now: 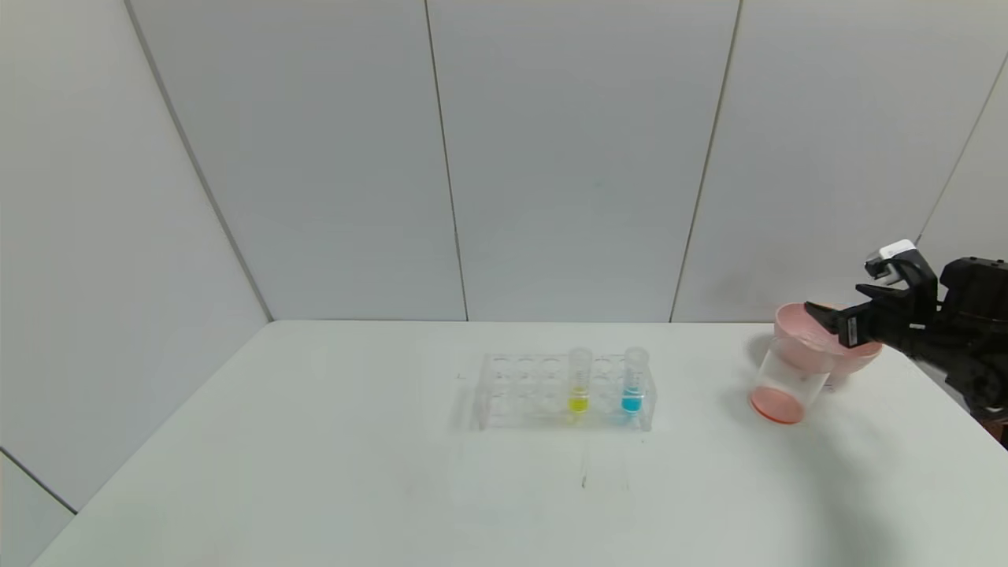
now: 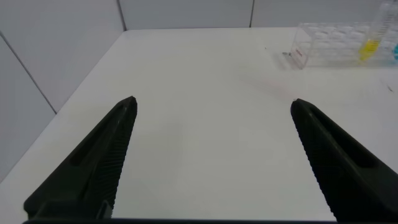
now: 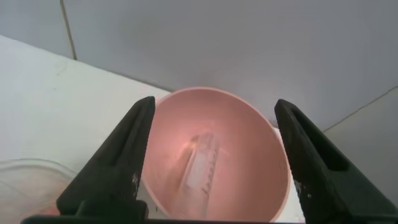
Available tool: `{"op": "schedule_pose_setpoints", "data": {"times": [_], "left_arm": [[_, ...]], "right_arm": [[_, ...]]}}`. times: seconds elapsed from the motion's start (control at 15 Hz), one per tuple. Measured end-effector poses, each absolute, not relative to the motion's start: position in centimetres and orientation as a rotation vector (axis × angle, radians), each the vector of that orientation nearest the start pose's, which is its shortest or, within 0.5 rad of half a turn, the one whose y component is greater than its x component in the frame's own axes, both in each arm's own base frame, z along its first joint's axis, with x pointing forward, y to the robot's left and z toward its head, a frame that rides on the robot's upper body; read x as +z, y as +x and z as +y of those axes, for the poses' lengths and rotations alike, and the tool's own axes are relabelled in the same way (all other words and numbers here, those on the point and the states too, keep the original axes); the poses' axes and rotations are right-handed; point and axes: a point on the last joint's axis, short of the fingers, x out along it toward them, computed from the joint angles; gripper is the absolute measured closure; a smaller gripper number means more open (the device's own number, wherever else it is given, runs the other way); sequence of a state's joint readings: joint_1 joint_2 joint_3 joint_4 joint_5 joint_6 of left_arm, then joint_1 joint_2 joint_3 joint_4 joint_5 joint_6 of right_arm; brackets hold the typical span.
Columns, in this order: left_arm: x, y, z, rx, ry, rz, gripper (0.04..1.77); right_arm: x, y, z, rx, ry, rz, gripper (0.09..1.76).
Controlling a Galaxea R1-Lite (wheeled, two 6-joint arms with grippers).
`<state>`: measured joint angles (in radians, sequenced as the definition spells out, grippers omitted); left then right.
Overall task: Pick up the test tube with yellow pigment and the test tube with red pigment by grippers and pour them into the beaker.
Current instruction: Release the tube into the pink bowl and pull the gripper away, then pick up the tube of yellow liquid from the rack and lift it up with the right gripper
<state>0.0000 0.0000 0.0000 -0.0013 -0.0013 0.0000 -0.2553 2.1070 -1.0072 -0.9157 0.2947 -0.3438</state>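
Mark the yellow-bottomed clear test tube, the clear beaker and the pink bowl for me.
yellow-bottomed clear test tube (image 1: pixel 579 390): head view, mid-body above the yellow liquid.
clear beaker (image 1: pixel 787 378): head view, side wall.
pink bowl (image 3: pixel 249 124): right wrist view, inner wall.

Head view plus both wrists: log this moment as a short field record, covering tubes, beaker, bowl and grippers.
yellow tube: upright in rack
blue tube: upright in rack, right of yellow
red tube: lying empty inside pink bowl
beaker: holds red-orange liquid, in front of bowl
right gripper: open, above bowl
left gripper: open, over bare table, left of rack
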Motion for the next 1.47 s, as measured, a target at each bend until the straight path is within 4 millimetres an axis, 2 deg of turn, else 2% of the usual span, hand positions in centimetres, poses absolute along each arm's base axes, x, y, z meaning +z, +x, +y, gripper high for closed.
{"op": "schedule_pose_setpoints", "data": {"times": [0.2, 0.33, 0.47, 0.6, 0.93, 1.07, 1.27, 1.47], "left_arm": [[7.6, -2.3, 0.0, -0.002, 0.000, -0.001, 0.05], [7.6, -2.3, 0.0, -0.001, 0.000, -0.001, 0.05], [7.6, -2.3, 0.0, -0.001, 0.000, -0.001, 0.05], [7.6, -2.3, 0.0, -0.002, 0.000, -0.001, 0.05], [7.6, -2.3, 0.0, -0.001, 0.000, -0.001, 0.05], [7.6, -2.3, 0.0, -0.002, 0.000, -0.001, 0.05], [7.6, -2.3, 0.0, -0.002, 0.000, -0.001, 0.05], [7.6, -2.3, 0.0, -0.002, 0.000, -0.001, 0.05]], "right_arm": [[16.1, 37.4, -8.6, 0.055, -0.130, 0.082, 0.36], [19.1, 35.6, -7.3, 0.059, -0.059, 0.064, 0.31], [21.5, 33.4, -4.8, 0.095, 0.043, 0.065, 0.27], [22.4, 31.1, -1.1, 0.150, 0.107, 0.078, 0.24], [21.3, 25.4, 9.9, 0.211, 0.178, 0.139, 0.19], [20.3, 22.9, 13.3, 0.190, 0.171, 0.159, 0.18], [17.3, 19.7, 16.2, 0.183, 0.137, 0.176, 0.17], [14.0, 18.1, 18.6, 0.215, 0.104, 0.184, 0.16]]}}
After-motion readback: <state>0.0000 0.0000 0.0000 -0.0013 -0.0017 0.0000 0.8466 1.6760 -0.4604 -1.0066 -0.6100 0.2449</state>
